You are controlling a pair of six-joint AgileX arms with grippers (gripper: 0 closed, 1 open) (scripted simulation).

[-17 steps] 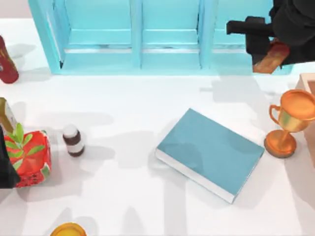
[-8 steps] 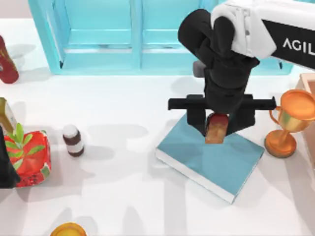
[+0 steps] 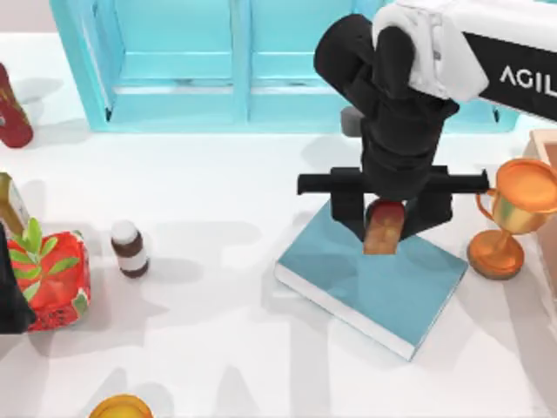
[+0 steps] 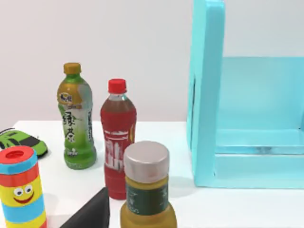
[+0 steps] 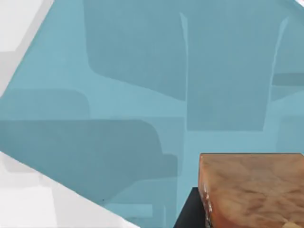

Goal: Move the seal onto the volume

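The seal (image 3: 384,228), dark red on top and tan-amber below, hangs upright between the fingers of my right gripper (image 3: 388,218), which is shut on it. It sits over the far part of the volume (image 3: 348,270), a thick teal-blue book with white page edges lying at an angle right of centre. In the right wrist view the seal's amber base (image 5: 251,187) is close up above the teal cover (image 5: 133,95). I cannot tell whether the base touches the cover. My left arm (image 3: 9,292) stays parked at the left edge.
A light-blue shelf unit (image 3: 252,61) spans the back. A copper trophy (image 3: 509,213) stands just right of the book. A brown bottle with a white cap (image 3: 130,248) and a red leafy box (image 3: 57,279) sit on the left. Bottles (image 4: 118,137) crowd the left wrist view.
A second ago my right gripper held the seal at the back right over the shelf. It swung to above the book and has barely moved in the last half second.
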